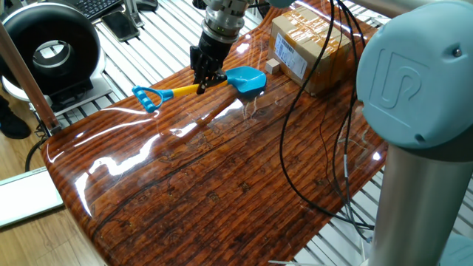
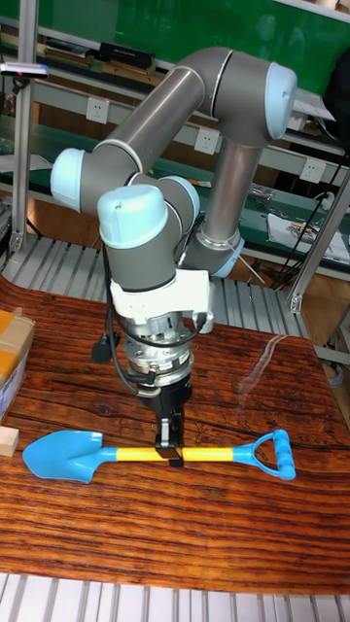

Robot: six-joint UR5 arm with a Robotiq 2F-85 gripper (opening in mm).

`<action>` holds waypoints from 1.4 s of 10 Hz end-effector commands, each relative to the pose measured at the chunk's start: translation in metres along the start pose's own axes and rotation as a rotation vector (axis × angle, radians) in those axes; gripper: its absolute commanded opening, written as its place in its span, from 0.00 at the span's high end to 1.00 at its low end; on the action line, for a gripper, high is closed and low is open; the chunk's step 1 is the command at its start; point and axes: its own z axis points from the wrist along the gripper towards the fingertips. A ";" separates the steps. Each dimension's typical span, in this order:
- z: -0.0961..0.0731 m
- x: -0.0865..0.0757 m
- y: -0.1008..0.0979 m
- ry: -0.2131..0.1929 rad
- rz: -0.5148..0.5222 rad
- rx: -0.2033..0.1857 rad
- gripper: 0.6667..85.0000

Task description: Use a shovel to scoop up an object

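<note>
The cube (image 1: 273,67) sits on the wooden surface (image 1: 222,185), close against the near side of the cardboard box (image 1: 310,44) and just beyond the tip of the shovel's blade. In the tall fixed view it shows only as a tan corner (image 2: 8,440) at the left edge, a little above the blade and apart from it.

The shovel (image 1: 222,79) lies with its long axis running almost straight at the cube: the blue blade leads, then the yellow shaft, and the blue D-handle trails at the far end, away from the box. In the tall fixed view the shovel (image 2: 156,454) looks level and low over the surface; whether the blade touches the wood I cannot tell.

The gripper (image 1: 208,80) is closed on the shovel's yellow shaft near its middle, its fingers pointing down at a tilt. The cube therefore lies off the blade end, along the line of the shaft, with a short gap left between blade tip and cube.

My judgement is that the coming move is a slide along that axis towards the box. The cardboard behind the cube could act as a backstop.
</note>
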 end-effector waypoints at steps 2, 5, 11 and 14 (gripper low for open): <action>-0.001 0.018 0.004 -0.006 -0.005 -0.001 1.00; -0.001 0.021 0.004 0.003 0.000 -0.002 1.00; -0.001 0.028 0.002 0.029 0.006 0.008 1.00; -0.001 0.028 0.001 0.028 0.006 0.011 1.00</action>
